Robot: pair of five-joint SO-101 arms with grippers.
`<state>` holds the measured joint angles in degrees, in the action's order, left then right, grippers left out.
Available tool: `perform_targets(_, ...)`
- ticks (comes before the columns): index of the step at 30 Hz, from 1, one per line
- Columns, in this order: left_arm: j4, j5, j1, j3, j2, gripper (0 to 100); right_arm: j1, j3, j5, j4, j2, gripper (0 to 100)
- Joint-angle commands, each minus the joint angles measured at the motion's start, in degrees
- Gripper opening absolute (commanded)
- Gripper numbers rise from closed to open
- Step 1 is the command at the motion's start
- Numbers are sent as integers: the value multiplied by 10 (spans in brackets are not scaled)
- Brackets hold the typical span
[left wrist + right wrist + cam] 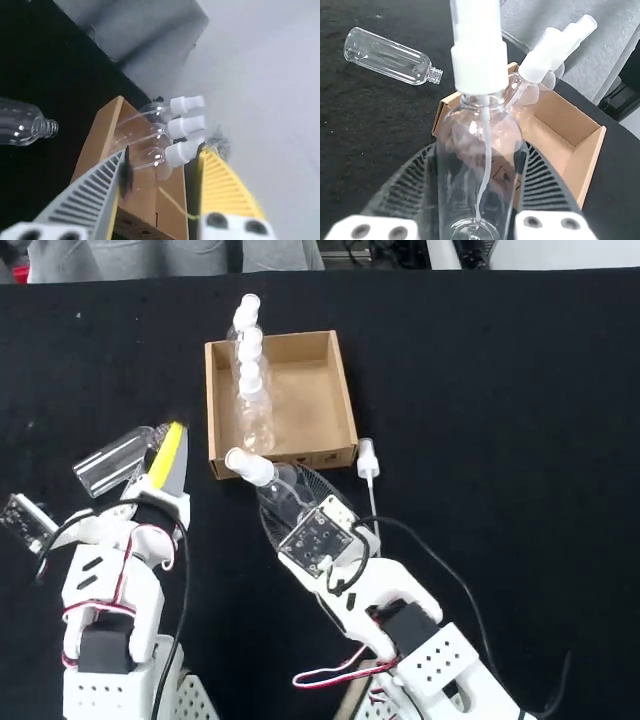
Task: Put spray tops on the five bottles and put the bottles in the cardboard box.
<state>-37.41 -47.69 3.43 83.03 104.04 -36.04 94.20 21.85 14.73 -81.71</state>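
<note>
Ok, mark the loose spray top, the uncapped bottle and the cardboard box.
loose spray top [367, 458], high view, white head.
uncapped bottle [390, 56], right wrist view, clear body.
cardboard box [305, 400], high view, bare floor.

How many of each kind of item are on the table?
Spray-topped bottles in the cardboard box: 3
Spray-topped bottle in the right gripper: 1
Uncapped bottle: 1
Loose spray top: 1
Cardboard box: 1
Total: 7
</note>
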Motion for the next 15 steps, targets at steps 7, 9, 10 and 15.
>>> perform_targets(7, -68, 1, -2, -51, 4, 213, -6, -7, -6, -19, -16, 120)
perform_targets(9, -95, 1, -14, -65, 4, 214, -6, -7, -6, -19, -16, 120)
perform_targets(10, -105, 7, -26, -69, 4, 214, -6, -7, -6, -19, -16, 120)
perform_targets(15, -117, 42, -88, -70, 4, 213, -6, -6, -6, -19, -16, 120)
